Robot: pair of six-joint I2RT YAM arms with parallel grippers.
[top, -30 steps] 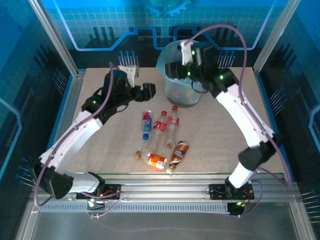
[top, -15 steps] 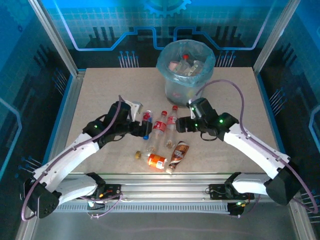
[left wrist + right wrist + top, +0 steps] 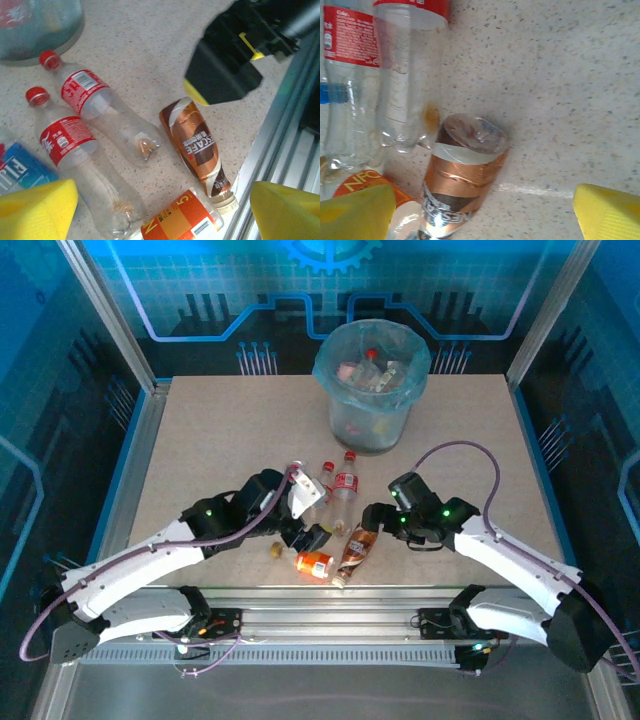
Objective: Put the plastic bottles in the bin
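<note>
Top external view: the speckled beige table carries the round grey-translucent bin lined with a crinkly light-blue bag at its far edge, several bottles inside. Both arms reach to a cluster of loose bottles near the front rail. The left gripper hangs over them, yellow fingers spread wide, holding nothing. The right gripper is likewise wide and empty above the brown-labelled coffee bottle. Nearby lie a clear red-labelled bottle, a second red-labelled bottle, an orange-labelled bottle and a blue-labelled bottle.
</note>
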